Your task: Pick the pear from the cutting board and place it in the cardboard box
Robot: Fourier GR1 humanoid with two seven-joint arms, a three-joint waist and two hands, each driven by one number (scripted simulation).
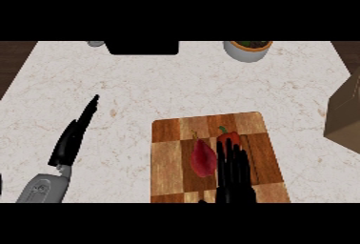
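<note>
A dark red pear [203, 157] lies on the checkered wooden cutting board [169, 143] at the lower middle of the head view. A red pepper [227, 137] sits just right of the pear's top. My right hand [233, 174] hovers over the board, fingers straight and pointing away, immediately right of the pear and partly over the pepper. Out on the counter to the left, my left hand [73, 136] stays open with its fingers extended. The cardboard box [345, 116] stands at the right edge, only partly in view.
A white pot with dark contents [247, 49] stands at the back of the counter. A black object [143, 47] and a small grey item [96, 43] sit at the back left. Dark wood floor shows past the counter's corners.
</note>
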